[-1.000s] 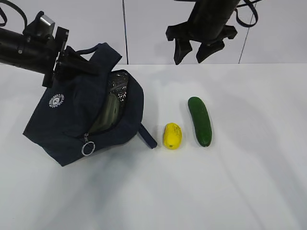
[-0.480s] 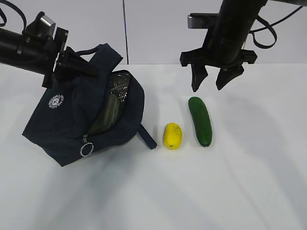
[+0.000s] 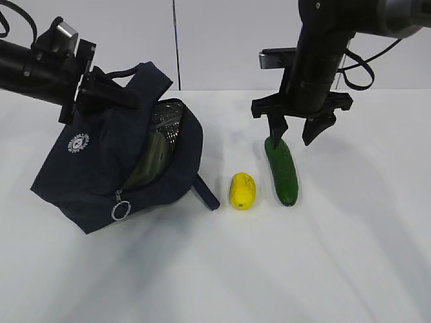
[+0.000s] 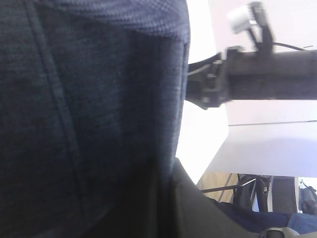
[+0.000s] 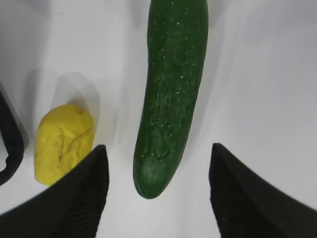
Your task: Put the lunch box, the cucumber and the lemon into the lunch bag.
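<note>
Lunch bag (image 3: 108,168): we find it on the white tabletop (image 3: 337,269), tipped, its zipped mouth gaping toward the lemon; ring pull (image 3: 121,210) hanging at the lower front, round white logo (image 3: 79,142) on its side.
Lunch box (image 3: 156,155): we make out a pale lid inside the lunch bag's opening, mostly hidden.
Left end effector (image 3: 118,94): pinched shut on the lunch bag's fabric at the upper edge beside a loop handle (image 3: 145,70), holding that side raised; our left wrist view is filled by navy cloth (image 4: 89,119).
Lemon (image 3: 242,190): on the tabletop just beside the lunch bag's open end, apart from it.
Cucumber (image 3: 282,171): on the tabletop beyond the lemon from the lunch bag, lying lengthwise, near the lemon but not touching.
Right end effector (image 3: 300,132): jaws spread wide, hanging over the cucumber's far end; in our right wrist view the two fingers (image 5: 84,198) straddle the cucumber's tip without touching it.
</note>
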Motion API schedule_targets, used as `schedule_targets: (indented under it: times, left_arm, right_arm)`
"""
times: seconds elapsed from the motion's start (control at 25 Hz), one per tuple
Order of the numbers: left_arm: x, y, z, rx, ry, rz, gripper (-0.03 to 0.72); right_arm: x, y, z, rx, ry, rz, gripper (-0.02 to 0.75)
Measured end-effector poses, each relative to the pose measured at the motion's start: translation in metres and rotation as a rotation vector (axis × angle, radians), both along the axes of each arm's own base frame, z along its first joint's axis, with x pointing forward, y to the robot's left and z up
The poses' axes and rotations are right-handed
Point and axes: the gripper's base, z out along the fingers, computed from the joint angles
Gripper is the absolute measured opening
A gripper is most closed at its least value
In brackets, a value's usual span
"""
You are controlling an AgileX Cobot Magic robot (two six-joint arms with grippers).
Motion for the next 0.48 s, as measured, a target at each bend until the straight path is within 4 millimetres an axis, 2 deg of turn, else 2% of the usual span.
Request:
schedule_targets:
  times: [0.32, 0.48]
  left_arm:
    - [0.0, 0.0, -0.001, 0.008, 0.0, -0.006, -0.009]
    - [-0.001, 0.0, -0.001, 0.011, 0.0, -0.007, -0.009]
  right_arm:
    - [0.014, 0.004, -0.035, -0.006, -0.004, -0.02, 0.477]
    - [0.018, 0.003, -0.047, -0.023, -0.01, -0.019, 0.477]
